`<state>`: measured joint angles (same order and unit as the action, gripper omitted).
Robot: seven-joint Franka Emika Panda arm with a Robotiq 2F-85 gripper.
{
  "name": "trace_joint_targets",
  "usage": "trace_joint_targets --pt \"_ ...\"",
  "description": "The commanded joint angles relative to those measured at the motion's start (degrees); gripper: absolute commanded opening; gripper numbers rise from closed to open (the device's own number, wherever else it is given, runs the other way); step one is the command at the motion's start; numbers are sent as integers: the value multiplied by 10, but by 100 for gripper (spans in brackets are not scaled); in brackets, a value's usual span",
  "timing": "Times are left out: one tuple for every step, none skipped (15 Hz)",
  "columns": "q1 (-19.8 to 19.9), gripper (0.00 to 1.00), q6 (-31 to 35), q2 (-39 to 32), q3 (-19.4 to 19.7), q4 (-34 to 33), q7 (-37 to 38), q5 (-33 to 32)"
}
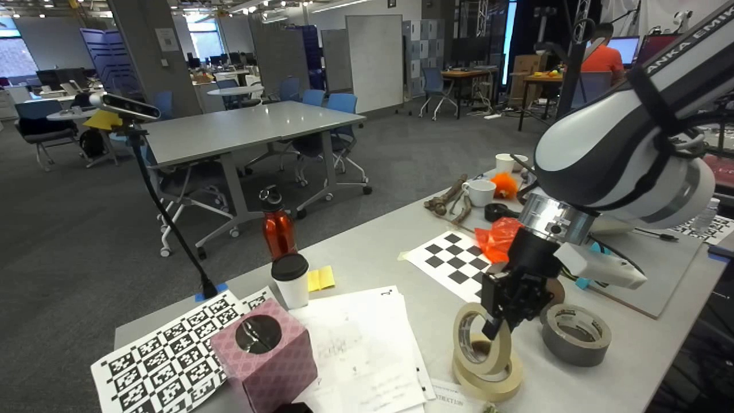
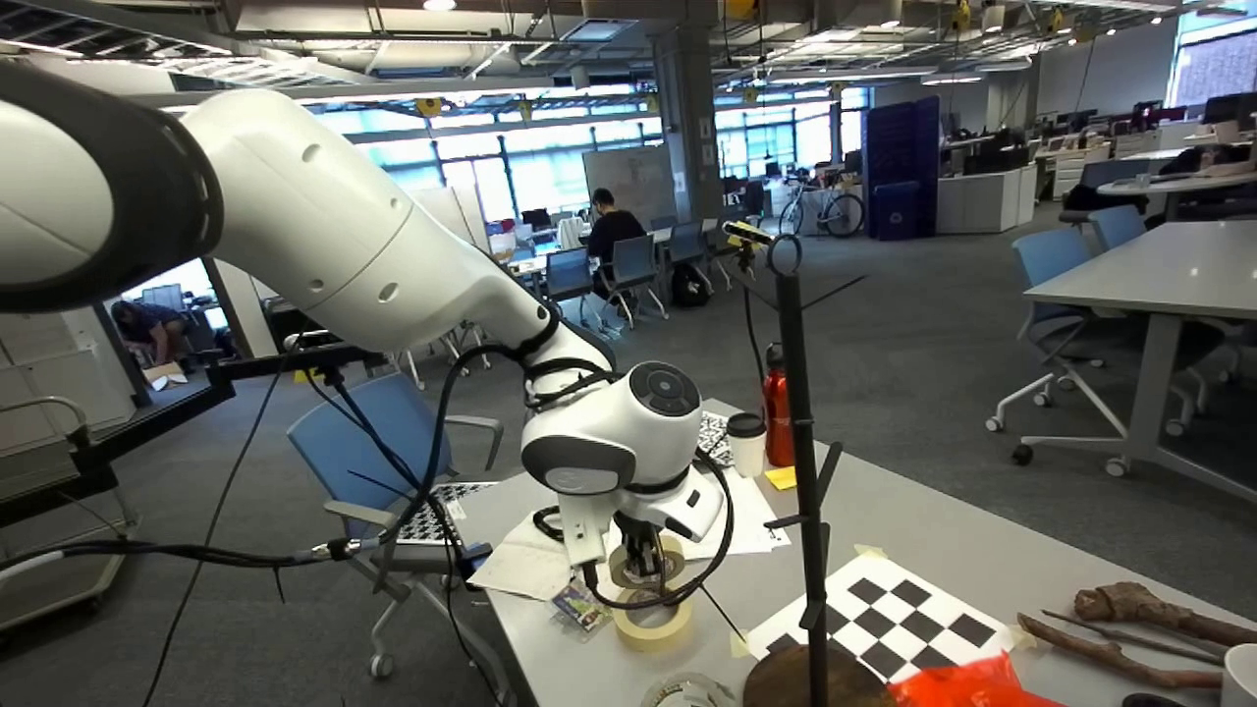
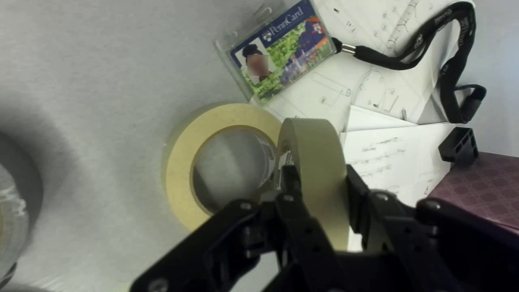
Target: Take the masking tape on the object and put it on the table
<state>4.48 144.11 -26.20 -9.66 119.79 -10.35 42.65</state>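
Since the masking tape [image 3: 318,162] should be light and stiff, its band suits pinching, and the end effector [image 3: 320,184] grips it there, on edge above the surface [image 3: 101,89], near a cream roll [image 3: 178,170].

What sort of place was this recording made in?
Probably a university robotics lab sharing an open-plan room: both exterior views show a robot arm and blue chairs on casters, and the wrist view shows a PennCard.

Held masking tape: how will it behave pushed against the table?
The tape is probably stiff: its ring looks unsquashed in the claw. Likely light for its size, given the wide hole. May roll or tip if released: it's held on edge.
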Motion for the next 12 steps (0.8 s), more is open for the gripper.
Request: trace_joint_targets --pt "-4 7 -10 -17 19 -15 -4 -27" --pt "-3 30 -11 -19 22 -14 -1 -34" --pt "-3 53 -10 -21 24 -14 0 -40" --pt "-4 55 -7 -22 26 -13 4 -48" --pt "-5 59 -5 -22 28 -13 6 -55" --pt "-6 67 -2 -22 30 -11 9 -65" --pt "-8 73 3 -21 33 -10 12 -75" --pt "-9 82 7 -19 35 -8 15 -86" --pt "-10 89 14 -18 36 -6 19 -96" --pt "-13 97 22 -17 39 -3 22 -109" --pt "-14 100 29 -16 40 -2 25 -119" --pt "-15 100 38 -15 41 0 29 -132"
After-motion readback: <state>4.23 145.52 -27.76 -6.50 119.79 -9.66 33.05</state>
